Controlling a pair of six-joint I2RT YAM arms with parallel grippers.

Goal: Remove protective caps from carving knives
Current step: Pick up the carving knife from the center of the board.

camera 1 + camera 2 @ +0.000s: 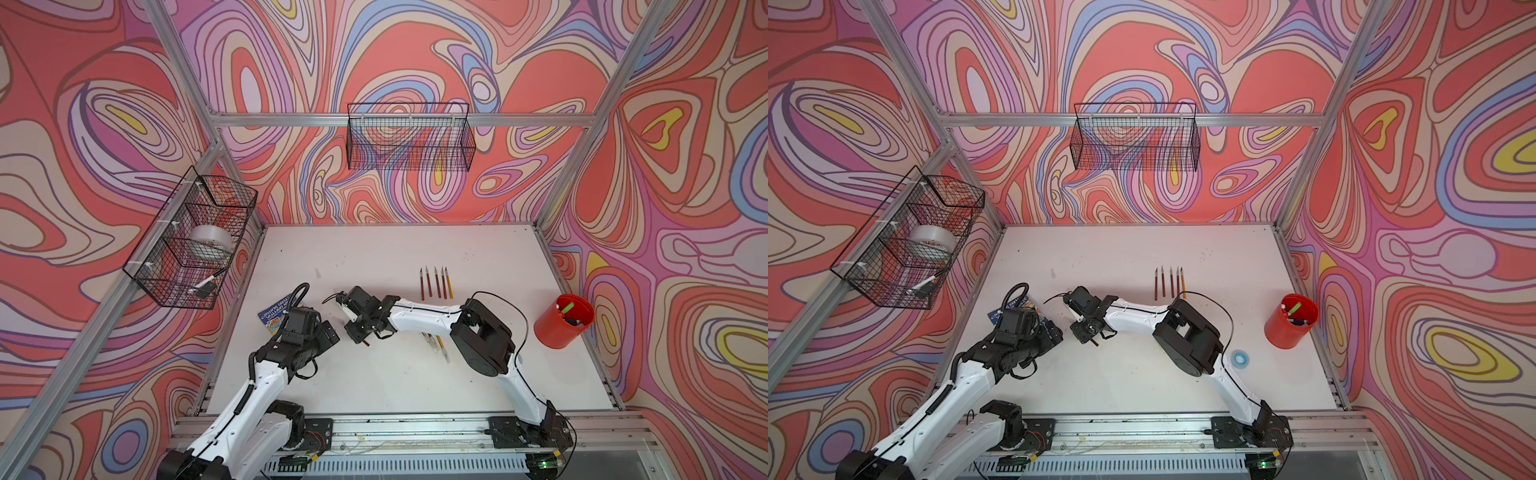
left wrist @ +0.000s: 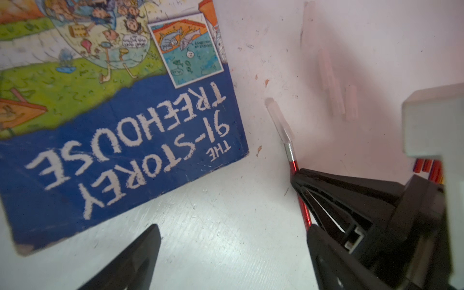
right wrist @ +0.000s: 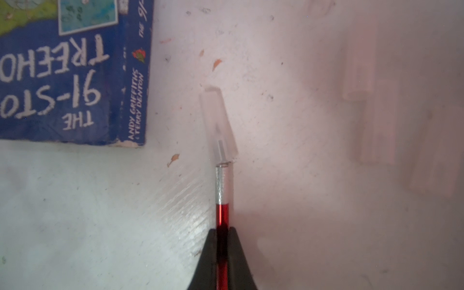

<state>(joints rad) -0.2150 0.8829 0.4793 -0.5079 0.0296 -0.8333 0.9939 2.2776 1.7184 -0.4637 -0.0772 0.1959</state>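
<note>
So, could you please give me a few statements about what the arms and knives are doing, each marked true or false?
1. The right gripper is shut on a red-handled carving knife. True.
2. That knife's protective cap is already off. False: it still covers the blade tip.
3. The left gripper is closed on the cap. False: its jaws stand wide apart, holding nothing.
4. A row of five carving knives lies on the table. True.
5. The book stands upright. False: it lies flat on the table.
</note>
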